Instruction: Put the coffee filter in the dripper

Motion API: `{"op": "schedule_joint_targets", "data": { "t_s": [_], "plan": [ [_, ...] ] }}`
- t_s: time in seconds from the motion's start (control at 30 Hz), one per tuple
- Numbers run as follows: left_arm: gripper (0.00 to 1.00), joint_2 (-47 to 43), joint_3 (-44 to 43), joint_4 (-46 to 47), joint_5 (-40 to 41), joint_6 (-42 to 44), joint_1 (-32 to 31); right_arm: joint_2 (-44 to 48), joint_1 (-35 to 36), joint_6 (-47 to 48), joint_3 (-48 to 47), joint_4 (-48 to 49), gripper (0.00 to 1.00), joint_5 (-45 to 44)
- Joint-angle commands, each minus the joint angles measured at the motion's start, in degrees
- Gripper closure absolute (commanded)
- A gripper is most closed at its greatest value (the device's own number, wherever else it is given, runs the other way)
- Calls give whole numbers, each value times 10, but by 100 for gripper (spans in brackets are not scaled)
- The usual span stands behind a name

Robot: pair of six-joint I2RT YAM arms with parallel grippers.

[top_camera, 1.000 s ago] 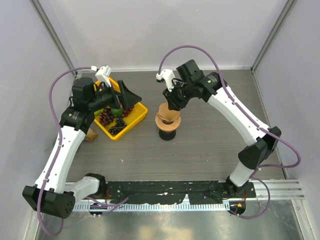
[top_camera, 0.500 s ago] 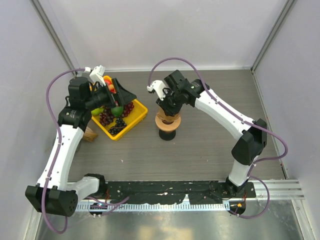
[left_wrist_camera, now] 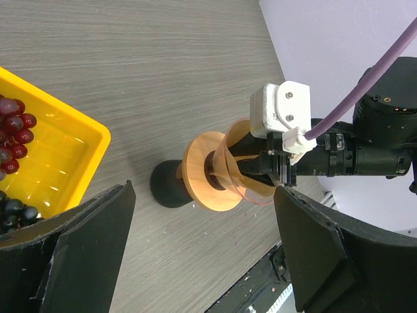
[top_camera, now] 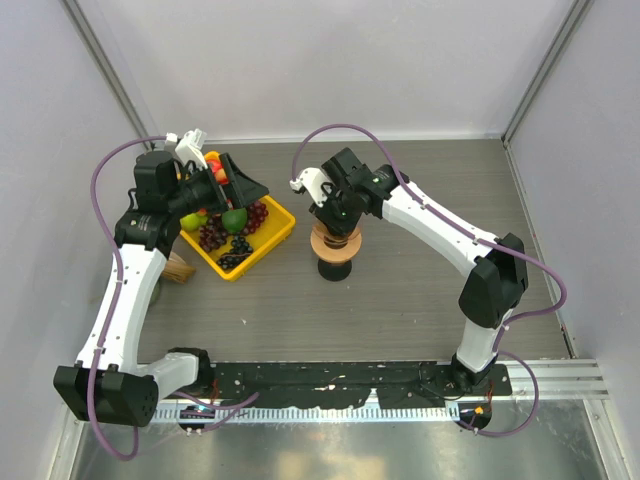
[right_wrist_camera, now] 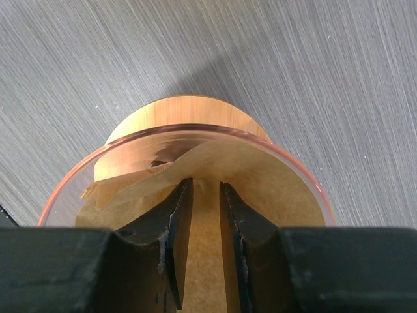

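The dripper stands mid-table on its black base, with a wood collar and a clear cone. The tan coffee filter sits inside the cone, its rim crumpled on the left; it also shows through the cone in the left wrist view. My right gripper reaches down into the filter; its jaws stand a narrow gap apart with nothing pinched between them. My left gripper is wide open and empty, held above the yellow tray, left of the dripper.
A yellow tray of grapes and fruit lies left of the dripper; its corner shows in the left wrist view. A bundle of tan papers lies by the left arm. Walls close in the back and sides.
My right gripper has moved left and down over the dripper, with the filter now inside the cone. My left gripper has swung slightly left over the tray.
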State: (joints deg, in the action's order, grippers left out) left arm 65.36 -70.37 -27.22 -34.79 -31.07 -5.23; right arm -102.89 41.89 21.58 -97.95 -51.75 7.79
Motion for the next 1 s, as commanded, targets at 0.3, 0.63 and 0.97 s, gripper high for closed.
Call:
{"op": "schedule_joint_targets", "data": {
  "t_s": [0.3,0.63,0.97],
  "plan": [
    [1,-16,-12,1,-18,14,5,10,1,11,-12,10,71,-13],
    [1,-16,-9,1,-22,21,5,30,2,13,-44,-8,68,-16],
    [1,-14,-13,-6,-23,38,4,39,3,8,-68,-20,65,-21]
  ]
}}
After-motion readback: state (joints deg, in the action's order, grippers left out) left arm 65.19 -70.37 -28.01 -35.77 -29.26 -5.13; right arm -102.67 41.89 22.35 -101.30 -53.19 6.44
